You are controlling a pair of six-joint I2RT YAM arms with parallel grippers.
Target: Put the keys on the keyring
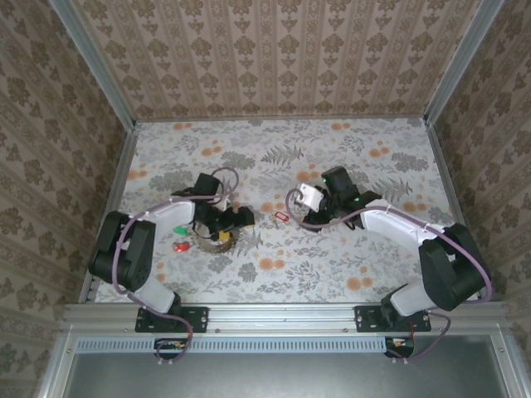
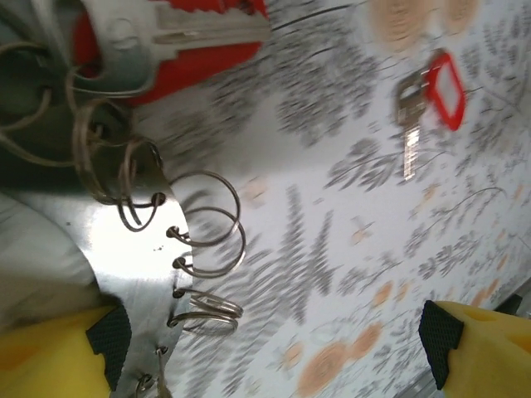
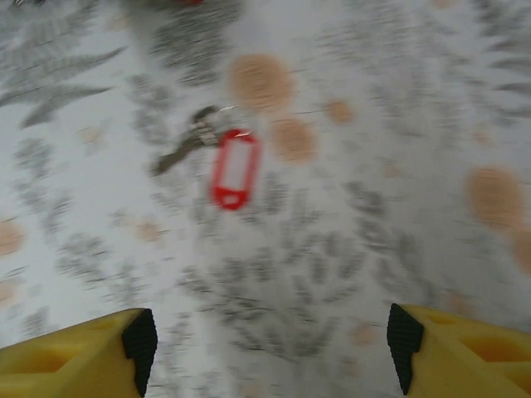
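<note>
The right gripper point(image 3: 270, 352) hangs spread and empty over the table point(image 3: 398, 99). Just ahead of its fingers a loose red-tagged key point(image 3: 235, 166) lies flat, mid-table between the arms. The left gripper point(image 2: 274, 352), also spread and empty, sits over the keyring point(image 2: 141, 257) at the near left, whose wire loops poke into its gap. The flat key could skid away or be pinched by its tag alone and dangle askew. Left jaws closing now might snag a loop and drag the keyring.
</note>
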